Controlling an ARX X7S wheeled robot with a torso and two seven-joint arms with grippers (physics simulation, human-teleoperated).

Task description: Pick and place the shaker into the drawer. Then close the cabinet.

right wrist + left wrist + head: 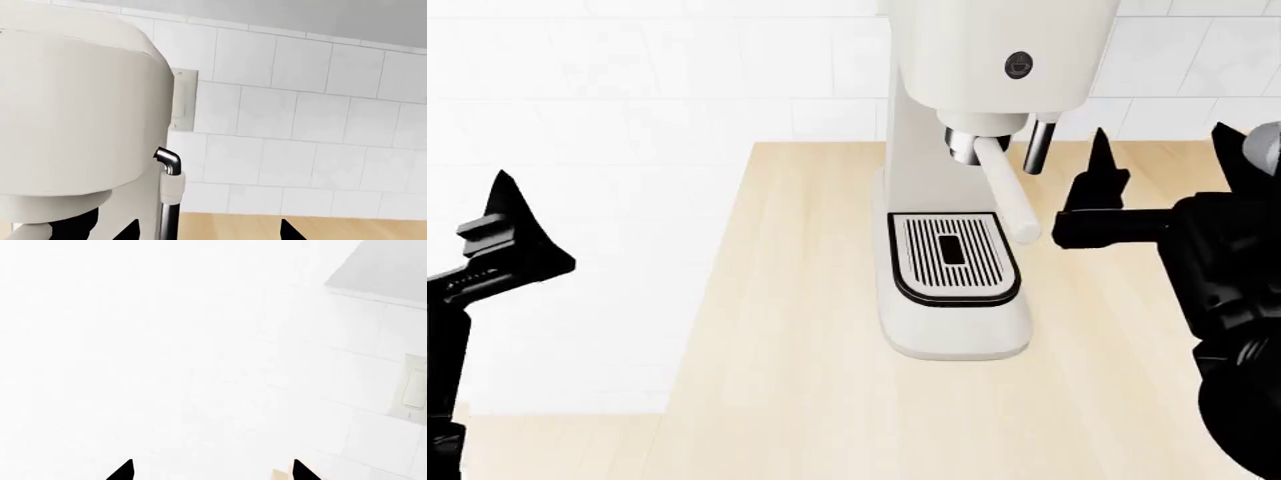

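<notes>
The shaker, the drawer and the cabinet are all out of view. My left gripper (pixel 212 471) is open, its two black fingertips wide apart with only white wall tiles beyond them. In the head view one of its fingers (pixel 507 215) stands at the far left, over white tiling. My right gripper (pixel 1161 150) is open too, raised beside the right side of the coffee machine. In the right wrist view the right gripper (pixel 210 231) has nothing between its tips.
A white coffee machine (pixel 961 200) with a drip tray (pixel 953 258) stands on the light wooden counter (pixel 801 380). Its steam wand (pixel 170 185) is close to my right gripper. The tiled wall (pixel 320 115) carries a light switch (pixel 415 387).
</notes>
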